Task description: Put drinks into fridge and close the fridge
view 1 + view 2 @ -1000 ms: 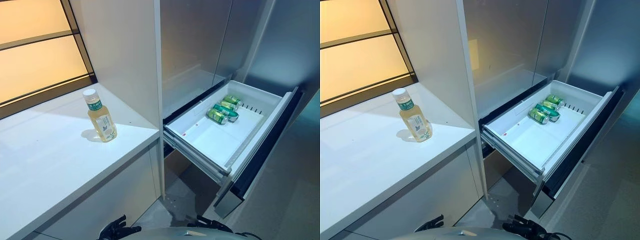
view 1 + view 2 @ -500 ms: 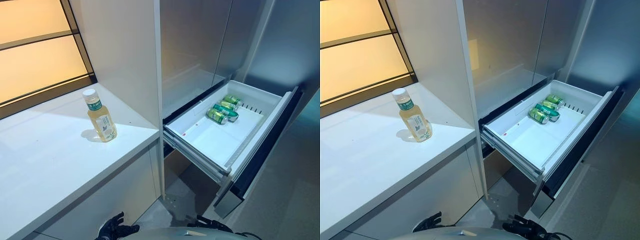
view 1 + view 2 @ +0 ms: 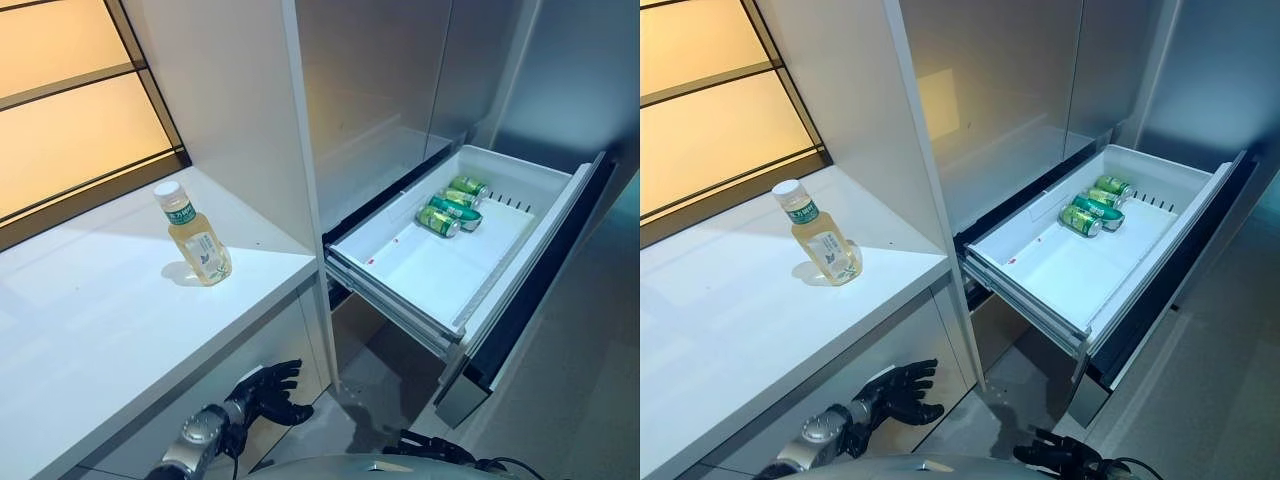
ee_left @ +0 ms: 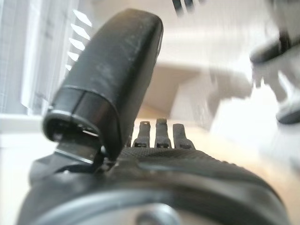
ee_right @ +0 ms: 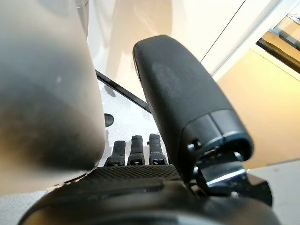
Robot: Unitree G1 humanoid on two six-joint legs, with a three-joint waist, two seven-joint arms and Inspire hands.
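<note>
A bottle (image 3: 196, 236) of pale yellow drink with a white cap stands upright on the white counter (image 3: 90, 320). To its right the fridge's white drawer (image 3: 440, 270) is pulled out, with green cans (image 3: 447, 208) lying at its far end. My left hand (image 3: 262, 388) is low in front of the counter's cabinet, below the bottle, with relaxed fingers and nothing in it; its own wrist view shows the straight fingers (image 4: 157, 133). My right hand (image 3: 1060, 455) hangs low under the drawer, open and empty in its wrist view (image 5: 136, 150).
The tall white cabinet panel (image 3: 250, 110) stands between the counter and the fridge. The fridge's grey upper doors (image 3: 400, 70) are shut. The drawer's dark front (image 3: 540, 290) juts out over the grey floor (image 3: 570, 400). A lit window (image 3: 70, 110) lies behind the counter.
My left hand has risen from the bottom edge to in front of the cabinet, its arm now showing. The camera has shifted slightly. The bottle, cans and drawer have not moved.
</note>
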